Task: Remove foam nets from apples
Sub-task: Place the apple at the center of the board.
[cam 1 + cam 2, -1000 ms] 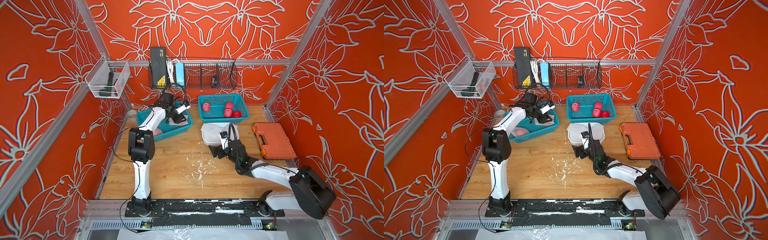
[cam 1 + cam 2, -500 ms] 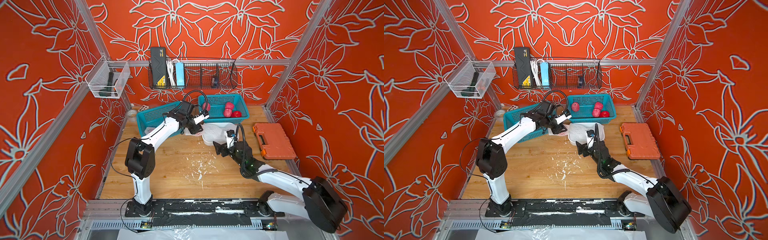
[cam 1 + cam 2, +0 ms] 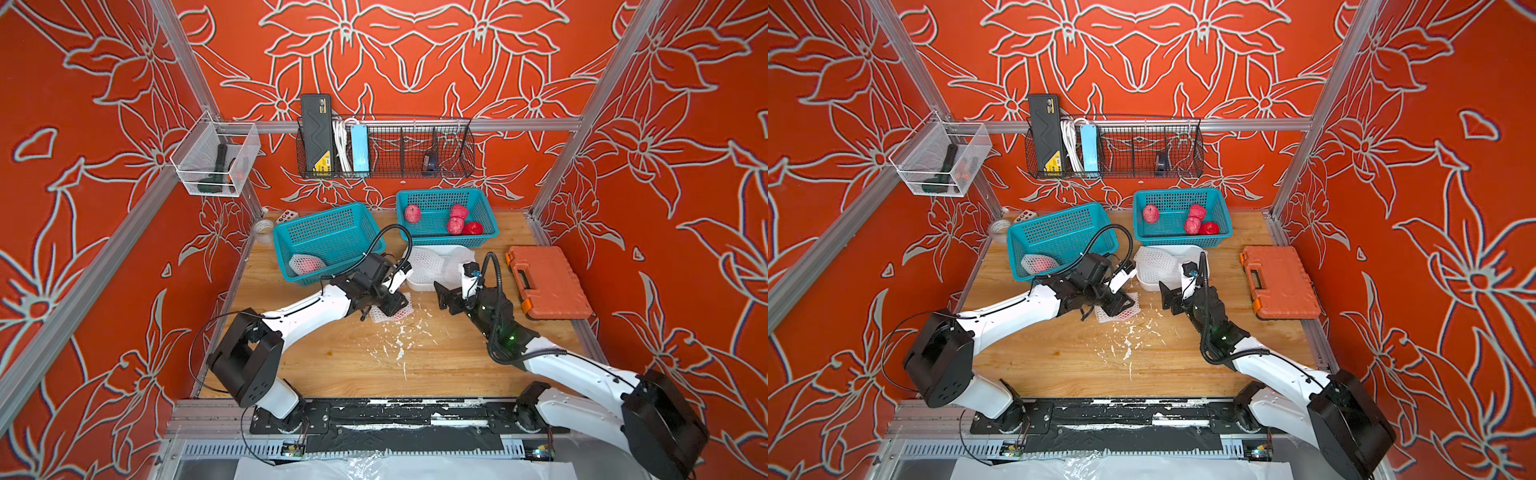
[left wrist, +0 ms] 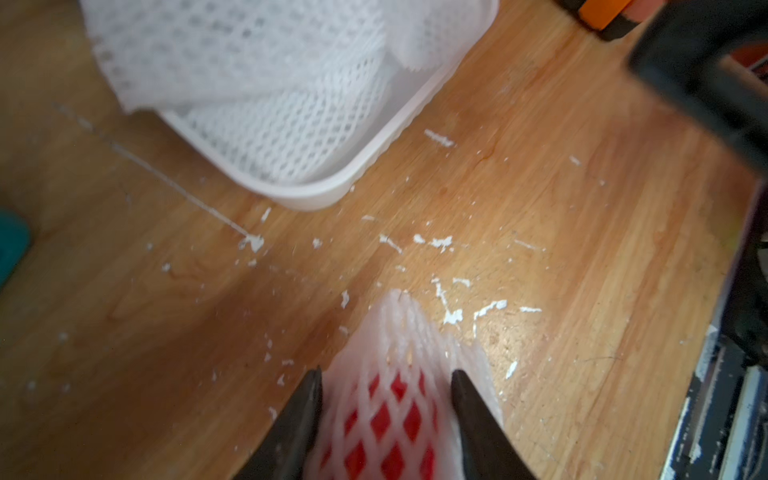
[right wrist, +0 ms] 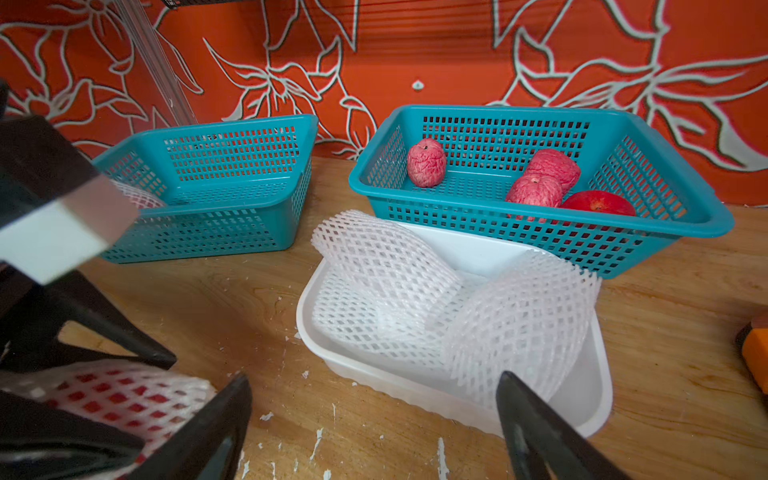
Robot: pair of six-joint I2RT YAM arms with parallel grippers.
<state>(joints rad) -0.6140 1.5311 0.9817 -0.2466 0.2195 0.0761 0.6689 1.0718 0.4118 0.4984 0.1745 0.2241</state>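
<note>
Pinching netted apple (image 4: 390, 411), left jaws, seemingly on table (image 4: 166, 332), right jaws spread

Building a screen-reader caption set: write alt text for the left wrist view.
Two dark jaws pinch a red apple wrapped in white foam net over a wooden table strewn with white crumbs. Beyond, a white tray holds empty nets.

Overhead pair, wrist pair.
The desk (image 3: 436, 365) was taken from high at the front, facing the back wall, in both top views. The left wrist camera was pointed steeply down, close; the right was held low, nearly level. A white tray (image 4: 316, 198) and netted apple (image 4: 386, 415) were shared by both wrist views.
</note>
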